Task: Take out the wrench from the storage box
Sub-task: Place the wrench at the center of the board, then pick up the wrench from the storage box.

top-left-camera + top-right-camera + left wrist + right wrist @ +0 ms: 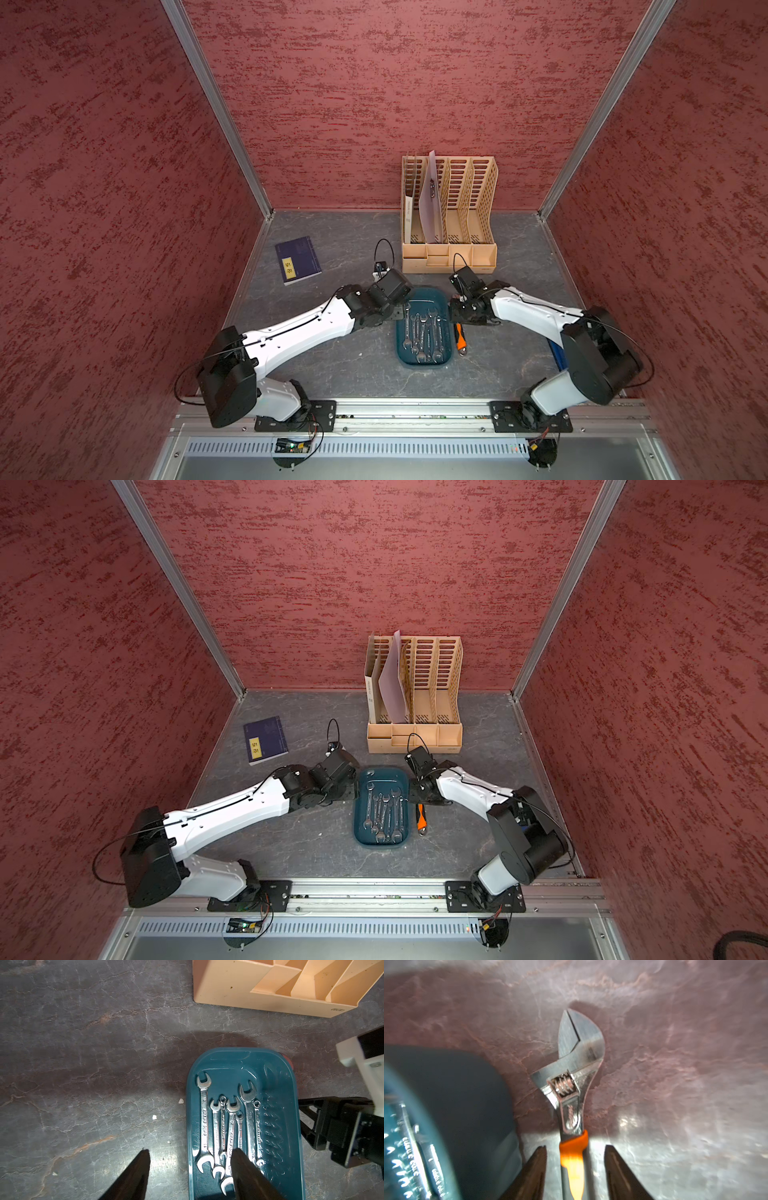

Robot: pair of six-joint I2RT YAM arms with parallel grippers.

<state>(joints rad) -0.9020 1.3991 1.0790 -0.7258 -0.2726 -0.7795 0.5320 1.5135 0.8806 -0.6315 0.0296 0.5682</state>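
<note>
The storage box (424,364) (380,844) (188,1126) (467,1095) is a dark teal tray holding several chrome open-end wrenches (424,332) (384,812) (228,1126). An adjustable wrench (460,338) (421,818) (571,1076) with an orange handle lies flat on the table just outside the box's right wall. My right gripper (575,1146) (457,320) is open, its fingers either side of the orange handle with a gap on both sides. My left gripper (190,1150) is open and straddles the box's left rim, one finger over the table, one over the wrenches.
A tan slotted file organizer (449,232) (415,712) (270,985) stands behind the box against the back wall. A dark blue book (298,259) (266,739) lies at the back left. Both arms flank the box closely. Red walls enclose the table.
</note>
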